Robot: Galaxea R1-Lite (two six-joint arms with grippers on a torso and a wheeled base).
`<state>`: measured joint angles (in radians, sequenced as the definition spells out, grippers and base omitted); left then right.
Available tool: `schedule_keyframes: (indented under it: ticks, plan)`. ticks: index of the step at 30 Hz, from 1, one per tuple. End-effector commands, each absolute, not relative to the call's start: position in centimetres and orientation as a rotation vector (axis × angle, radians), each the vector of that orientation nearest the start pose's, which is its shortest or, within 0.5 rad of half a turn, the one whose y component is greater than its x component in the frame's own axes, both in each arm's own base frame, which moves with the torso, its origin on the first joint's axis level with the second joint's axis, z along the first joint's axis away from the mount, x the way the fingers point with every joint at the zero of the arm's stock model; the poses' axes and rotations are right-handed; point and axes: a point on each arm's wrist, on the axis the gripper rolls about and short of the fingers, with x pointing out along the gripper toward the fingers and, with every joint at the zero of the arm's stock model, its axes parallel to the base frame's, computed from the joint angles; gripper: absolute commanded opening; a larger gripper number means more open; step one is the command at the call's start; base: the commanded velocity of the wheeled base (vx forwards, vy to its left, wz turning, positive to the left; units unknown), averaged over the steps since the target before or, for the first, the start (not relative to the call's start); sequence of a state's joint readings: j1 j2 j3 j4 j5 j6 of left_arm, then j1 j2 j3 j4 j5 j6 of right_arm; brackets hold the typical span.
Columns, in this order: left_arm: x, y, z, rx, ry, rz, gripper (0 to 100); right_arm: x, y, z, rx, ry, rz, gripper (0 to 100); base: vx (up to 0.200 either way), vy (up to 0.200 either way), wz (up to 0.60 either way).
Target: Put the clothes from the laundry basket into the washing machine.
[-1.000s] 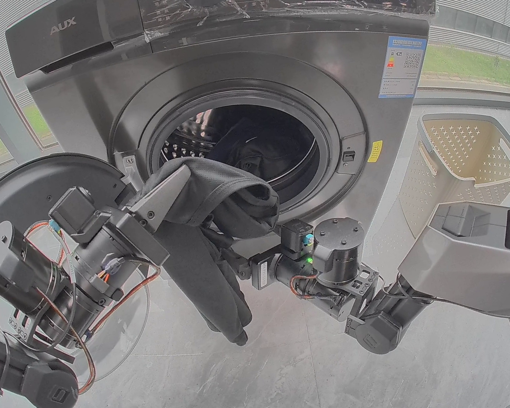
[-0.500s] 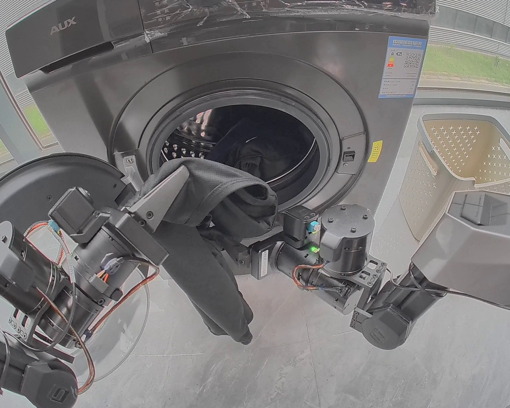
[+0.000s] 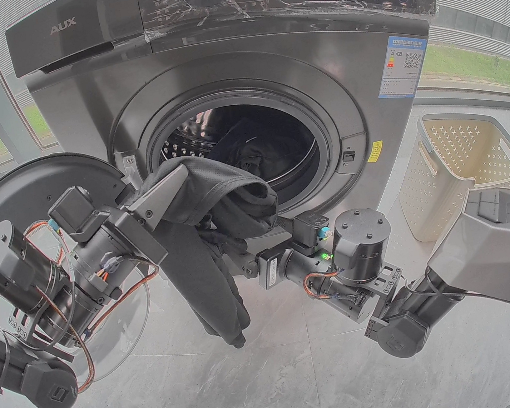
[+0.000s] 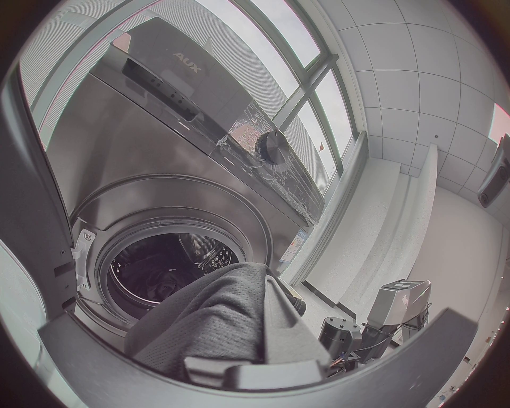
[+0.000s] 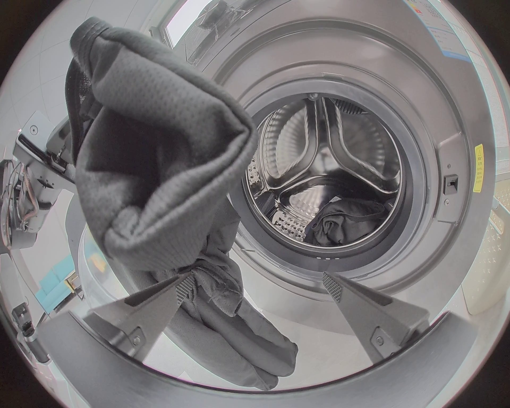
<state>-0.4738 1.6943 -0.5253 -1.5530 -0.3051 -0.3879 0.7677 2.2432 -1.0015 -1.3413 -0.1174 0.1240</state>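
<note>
Cloth fills my left claw [image 3: 183, 177]: it is clamped on a dark grey garment [image 3: 216, 201], which drapes over its fingers and hangs down below it toward the floor. Just ahead of that claw is the washing machine [image 3: 343, 74] with its drum [image 5: 324, 159] open and a second dark garment [image 5: 345, 220] lying at the bottom. My right claw [image 5: 255, 284] sits lower, jaws spread wide and holding nothing, one finger just beside the hanging fold. The laundry basket [image 3: 464, 164] stands well off to that claw's right, and the open door [image 3: 26, 191] is behind my left claw.
</note>
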Motion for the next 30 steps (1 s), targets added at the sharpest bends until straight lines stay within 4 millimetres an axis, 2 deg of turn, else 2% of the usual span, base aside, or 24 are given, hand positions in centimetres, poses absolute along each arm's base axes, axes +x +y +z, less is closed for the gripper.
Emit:
schedule_keyframes:
  ticks: [1, 12, 17, 27, 30]
  plan:
    - [23.6, -12.9, 20.4, -0.396, -0.239, -0.835, 0, 30.1, 28.8, 10.5, 0.165, -0.055, 0.66, 100, 0.0, 0.0, 0.0]
    - [23.7, -12.9, 20.4, -0.397, -0.24, -0.835, 0, 29.1, 28.9, 10.0, 0.164, -0.038, 0.704, 100, 0.0, 0.0, 0.0]
    - [23.6, -12.9, 20.4, -0.397, -0.238, -0.835, 0, 28.8, 28.6, 9.0, 0.148, -0.001, 0.702, 100, 0.0, 0.0, 0.0]
    - [23.6, -12.9, 20.4, -0.397, -0.24, -0.835, 0, 30.3, 29.6, 9.0, 0.163, -0.033, 0.685, 100, 0.0, 0.0, 0.0]
    - [23.6, -12.9, 20.4, -0.397, -0.24, -0.835, 0, 30.4, 30.0, 8.1, 0.156, -0.017, 0.689, 100, 0.0, 0.0, 0.0]
